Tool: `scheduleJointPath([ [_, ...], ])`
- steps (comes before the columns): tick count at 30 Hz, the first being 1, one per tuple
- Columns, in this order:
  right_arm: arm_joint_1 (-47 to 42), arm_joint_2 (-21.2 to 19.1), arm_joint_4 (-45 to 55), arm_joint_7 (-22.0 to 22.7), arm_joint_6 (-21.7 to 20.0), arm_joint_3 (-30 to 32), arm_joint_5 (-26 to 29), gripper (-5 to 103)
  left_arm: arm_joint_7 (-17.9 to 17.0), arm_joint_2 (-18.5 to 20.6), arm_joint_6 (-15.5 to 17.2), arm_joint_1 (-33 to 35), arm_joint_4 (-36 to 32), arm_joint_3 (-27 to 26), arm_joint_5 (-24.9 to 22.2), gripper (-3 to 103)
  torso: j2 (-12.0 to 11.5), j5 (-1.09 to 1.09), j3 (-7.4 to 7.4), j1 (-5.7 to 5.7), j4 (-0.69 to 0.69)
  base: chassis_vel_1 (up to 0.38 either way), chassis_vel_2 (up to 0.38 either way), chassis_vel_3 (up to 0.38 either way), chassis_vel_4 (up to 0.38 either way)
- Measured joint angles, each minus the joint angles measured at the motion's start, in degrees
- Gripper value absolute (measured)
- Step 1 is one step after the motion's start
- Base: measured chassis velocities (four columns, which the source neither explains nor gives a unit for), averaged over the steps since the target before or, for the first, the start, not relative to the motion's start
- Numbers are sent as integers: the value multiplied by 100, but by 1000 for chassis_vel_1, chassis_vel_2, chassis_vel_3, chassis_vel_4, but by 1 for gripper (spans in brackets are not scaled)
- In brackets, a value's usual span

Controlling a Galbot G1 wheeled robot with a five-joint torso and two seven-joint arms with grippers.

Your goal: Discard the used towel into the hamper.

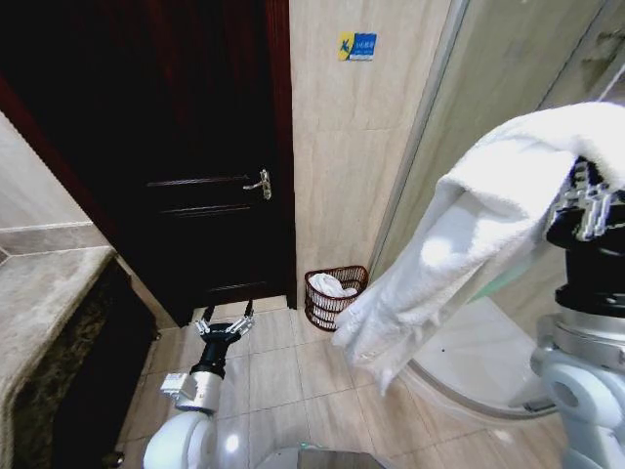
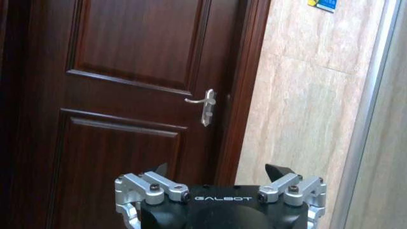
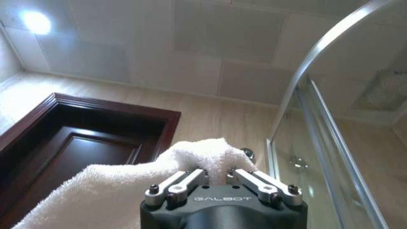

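A white towel [image 1: 459, 244] hangs in long folds from my raised right gripper [image 1: 586, 200], which is shut on its top edge at the right of the head view. In the right wrist view the fingers [image 3: 184, 182] pinch a bunch of towel [image 3: 203, 157]. The hamper [image 1: 334, 296], a dark wicker basket with white cloth inside, stands on the floor in the corner by the tiled wall, beyond and left of the towel's lower end. My left gripper [image 1: 227, 319] is held out level, open and holding nothing, its fingertips [image 2: 278, 171] pointing at the door.
A dark wooden door [image 1: 186, 147] with a silver handle [image 1: 260, 183] is closed to the left of the hamper. A curved glass shower enclosure [image 1: 488, 117] stands on the right. A stone counter [image 1: 39, 303] runs along the left. Beige floor tiles [image 1: 283, 381] lie between.
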Motion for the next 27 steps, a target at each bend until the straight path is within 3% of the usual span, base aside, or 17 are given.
scheduleJointPath([
  [11,-80,-26,0,39,34,-257,-188,7,0,0,0,0,0,0,0,100,203,0,108,94,0,0,0,0,0],
  [27,-140,146,0,132,-85,-616,-577,7,0,0,0,0,0,0,0,100,219,0,117,101,0,0,0,0,0],
])
